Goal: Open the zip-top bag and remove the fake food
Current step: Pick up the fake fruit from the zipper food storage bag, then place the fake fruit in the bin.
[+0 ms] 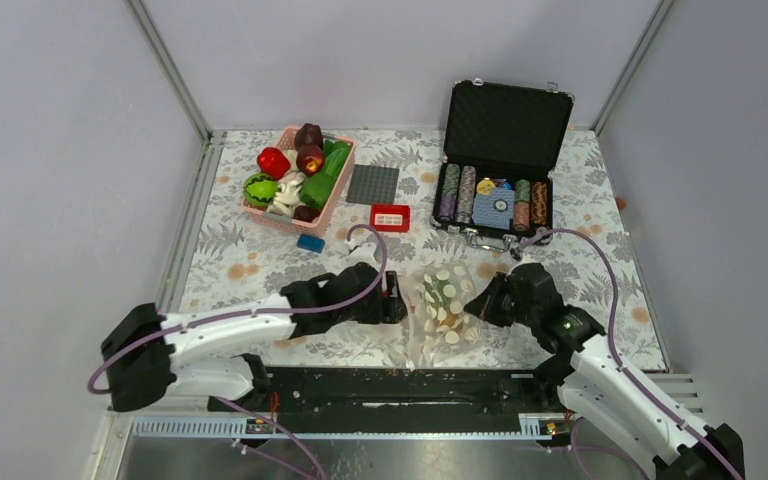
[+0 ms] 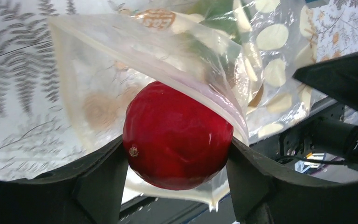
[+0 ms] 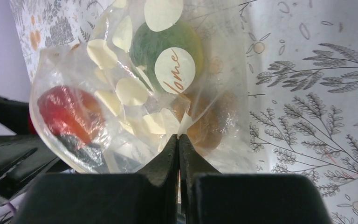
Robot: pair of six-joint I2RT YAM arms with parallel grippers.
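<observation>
While pinching the zip-top bag [image 1: 445, 310] near the near edge of the tabletop [image 1: 260, 260] with the right gripper [image 3: 178, 138], fingers [image 3: 167, 161] pressed together, clamping a red apple [image 2: 177, 135] at the bag's mouth between the left gripper [image 1: 397, 298] fingers [image 2: 98, 182].

You have bright, even, diffuse light in the overhead view, with only faint soft shadows on the desk [image 1: 230, 262]. In your left wrist view the red fake food [image 2: 177, 135] is sharp with soft highlights, while the desk behind it blurs and curves toward the edges. In your right wrist view a pale sheen clouds the zip-top bag [image 3: 135, 93], and the black jaws lose detail.
</observation>
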